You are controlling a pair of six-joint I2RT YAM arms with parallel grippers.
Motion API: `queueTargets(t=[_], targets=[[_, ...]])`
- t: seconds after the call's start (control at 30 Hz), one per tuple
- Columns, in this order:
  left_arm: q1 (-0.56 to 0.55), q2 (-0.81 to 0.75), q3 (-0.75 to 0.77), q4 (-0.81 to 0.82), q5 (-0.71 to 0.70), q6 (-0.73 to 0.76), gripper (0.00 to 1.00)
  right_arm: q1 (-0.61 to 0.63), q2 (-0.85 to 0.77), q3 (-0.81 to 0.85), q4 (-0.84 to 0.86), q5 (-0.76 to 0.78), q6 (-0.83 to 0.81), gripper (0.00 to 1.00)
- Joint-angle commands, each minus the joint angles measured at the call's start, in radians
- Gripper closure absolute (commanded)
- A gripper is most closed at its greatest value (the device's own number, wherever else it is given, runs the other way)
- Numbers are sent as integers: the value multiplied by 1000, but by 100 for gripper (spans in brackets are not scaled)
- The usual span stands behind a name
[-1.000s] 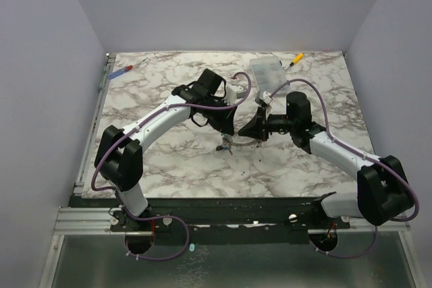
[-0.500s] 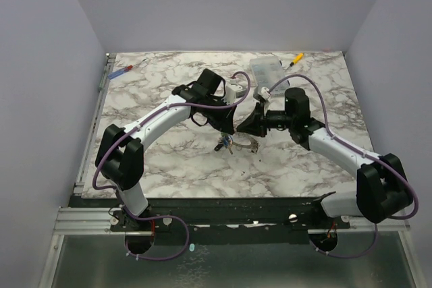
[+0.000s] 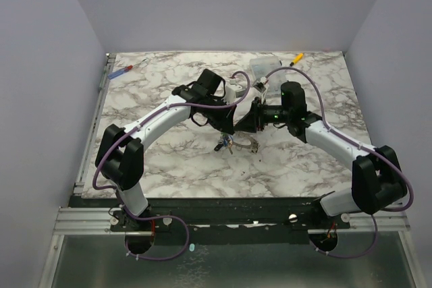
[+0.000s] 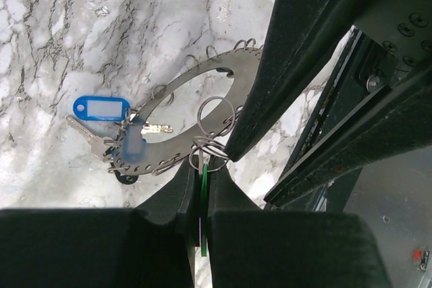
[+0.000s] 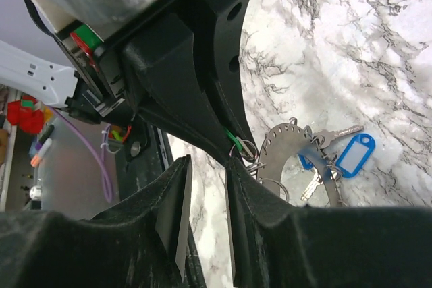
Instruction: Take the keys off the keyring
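**Keyring and keys.** The keyring (image 4: 185,91) is on the marble table (image 3: 175,166), just nearer the bases than both grippers. We cannot tell whether its gripper-side edge is lifted. A blue tag (image 4: 101,108) and the silver keys (image 4: 88,136) sit at the opposite rim, not yet off.

**Fingers.**
- The left gripper (image 4: 202,180) has its fingers pressed together on the thin green key tag (image 4: 203,197). Small wire rings (image 4: 217,114) join the tag to the keyring's rim.
- The right gripper (image 5: 206,166) has its fingers a narrow gap apart with nothing between them. The tips are just beside the keyring, not on it.

**Risks (our judgement).**
- Nothing pins the keyring. A pull on the tag would likely drag the whole ring and the other keys along rather than free the wire ring.
- The tag is held edge-on, so it could twist or slip out under load.
- The two grippers are almost touching. If the right one moves in to clamp the ring, it could strike the left fingers.

**Pose.** Both arms reach to the table centre with elbows out and wrists pitched down. The grippers meet nose to nose over the ring.

**Far edge.** A clear plastic box (image 3: 264,69) and a yellow-handled screwdriver (image 3: 295,59) lie well apart from the work.
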Motion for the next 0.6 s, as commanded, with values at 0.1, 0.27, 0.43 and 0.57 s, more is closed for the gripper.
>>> queueTargets(t=[0.1, 0.27, 0.43, 0.57], targets=[[3, -10, 28, 33, 37, -47, 100, 3, -17, 67, -139, 66, 44, 65], [4, -10, 45, 45, 65, -86, 100, 3, -21, 89, -222, 101, 26, 65], [2, -14, 41, 53, 65, -95, 100, 2, -27, 81, -266, 128, 7, 66], [4, -11, 37, 58, 78, -98, 100, 2, -11, 65, -224, 119, 27, 67]])
